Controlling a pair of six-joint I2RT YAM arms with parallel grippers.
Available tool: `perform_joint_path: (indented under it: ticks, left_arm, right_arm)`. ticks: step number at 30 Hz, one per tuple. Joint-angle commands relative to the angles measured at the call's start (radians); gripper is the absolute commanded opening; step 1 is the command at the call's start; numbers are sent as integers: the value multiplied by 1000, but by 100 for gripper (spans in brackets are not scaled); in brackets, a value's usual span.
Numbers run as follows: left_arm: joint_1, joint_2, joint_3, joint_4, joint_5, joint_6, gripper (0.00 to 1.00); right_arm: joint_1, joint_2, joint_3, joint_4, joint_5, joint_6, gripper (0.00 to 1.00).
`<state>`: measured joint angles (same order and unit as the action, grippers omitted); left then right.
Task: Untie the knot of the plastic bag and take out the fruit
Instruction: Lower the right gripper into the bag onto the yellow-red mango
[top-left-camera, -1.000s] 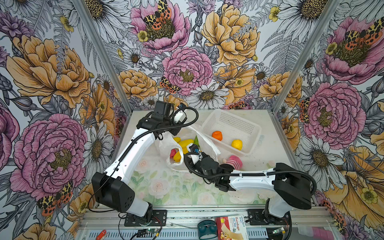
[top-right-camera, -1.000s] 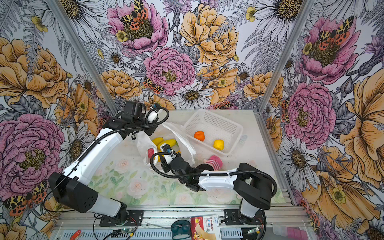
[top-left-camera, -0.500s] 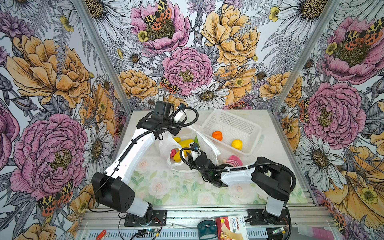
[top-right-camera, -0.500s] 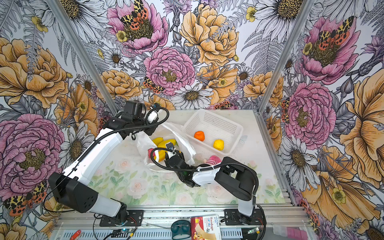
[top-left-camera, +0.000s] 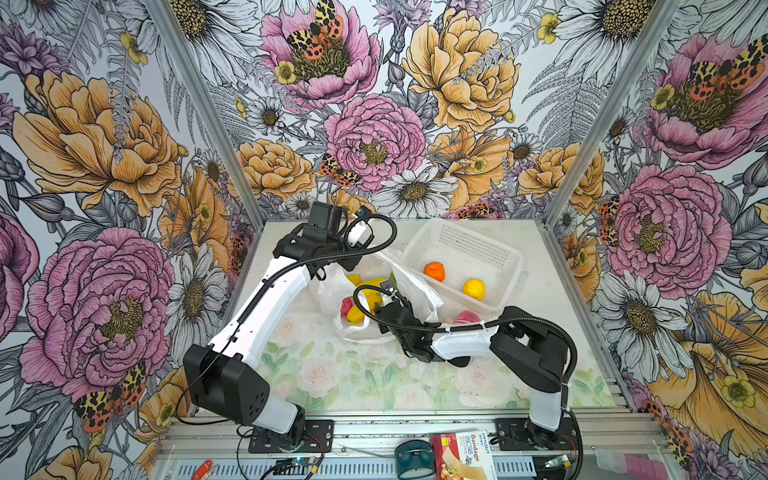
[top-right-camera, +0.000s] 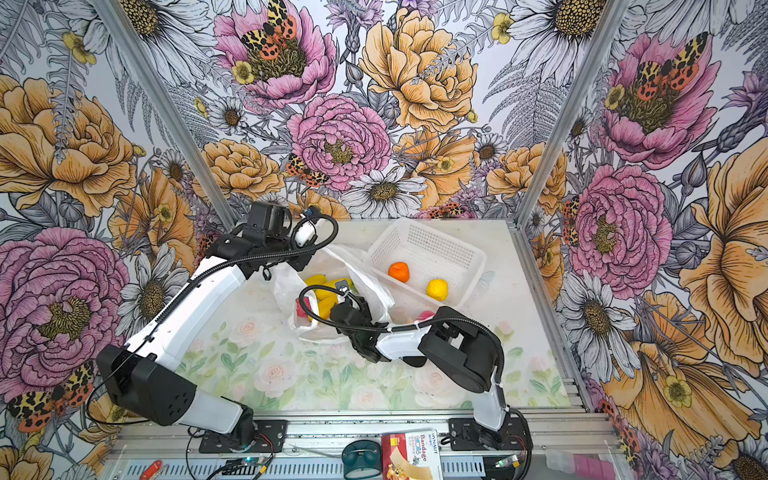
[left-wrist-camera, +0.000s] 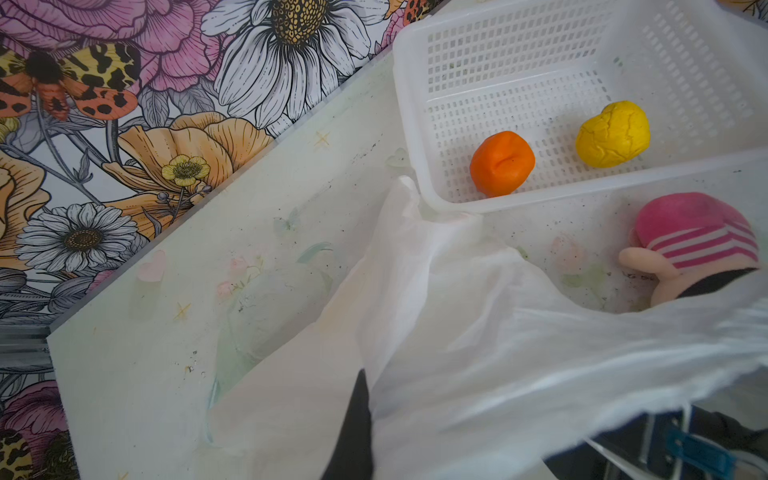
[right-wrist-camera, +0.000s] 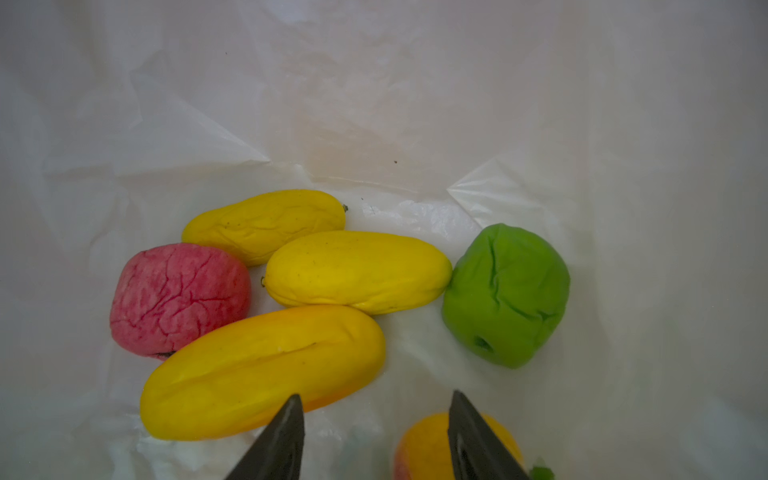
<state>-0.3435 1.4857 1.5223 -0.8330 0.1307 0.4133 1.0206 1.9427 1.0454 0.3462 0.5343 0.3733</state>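
plastic bag (top-left-camera: 415, 291) film is pinched in the left gripper (left-wrist-camera: 359, 390). its jaws are closed on the bag's edge and hold that edge up off the table (top-left-camera: 332, 374). only one dark finger (left-wrist-camera: 353, 424) shows past the white film.

the right gripper (right-wrist-camera: 376, 399) sits inside the bag's open mouth, its two fingers spread apart with nothing between them. just beyond its fingertips lies the fruit, all resting on the bag's floor:
- a large yellow fruit (right-wrist-camera: 266, 370) lies close to one finger.
- an orange-yellow fruit (right-wrist-camera: 424, 449) is partly hidden behind the other finger.
- a pink-red fruit (right-wrist-camera: 178, 299) lies against the large yellow one.
- two more yellow oblong fruits (right-wrist-camera: 357, 270) lie side by side.
- a green fruit (right-wrist-camera: 505, 295) lies just beside them.

farther out, in both top views, the bag lies near the table's middle, just beside a white basket (top-left-camera: 457, 245). the basket holds an orange fruit (top-left-camera: 434, 271) and a round yellow fruit (top-left-camera: 473, 289), apart from each other. a pink-striped doll (left-wrist-camera: 698, 237) lies on the table just outside the basket's wall, near the bag.
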Motion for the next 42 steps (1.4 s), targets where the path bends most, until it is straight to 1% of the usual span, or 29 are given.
perform_joint_path:
  ticks: [1, 11, 15, 18, 25, 32, 34, 39, 42]
  left_arm:
    - [5, -9, 29, 19, -17, -19, 0]
    - [5, -10, 29, 20, -17, -18, 0]
    - [5, -12, 30, 18, -18, -18, 0]
    - [5, -13, 30, 18, -17, -18, 0]
    - [5, -16, 30, 17, -14, -18, 0]
    - [5, -15, 30, 17, -14, -17, 0]
    - [5, -15, 30, 18, -14, -18, 0]
    - [5, -13, 30, 17, -14, -18, 0]
    - [5, -13, 30, 17, -15, -18, 0]
  right_arm:
    - [1, 42, 60, -107, 40, 31, 62]
    - [0, 67, 115, -211, 106, 65, 78]
    - [0, 96, 149, -285, 163, 99, 85]
    - [-7, 115, 150, -309, 200, 111, 87]
    - [-25, 111, 149, -347, 258, 120, 85]
    - [-44, 134, 160, -358, 238, 131, 84]
    - [-49, 145, 166, -358, 228, 134, 82]
    - [-54, 136, 159, -350, 207, 139, 68]
    - [-54, 117, 131, -313, 186, 133, 61]
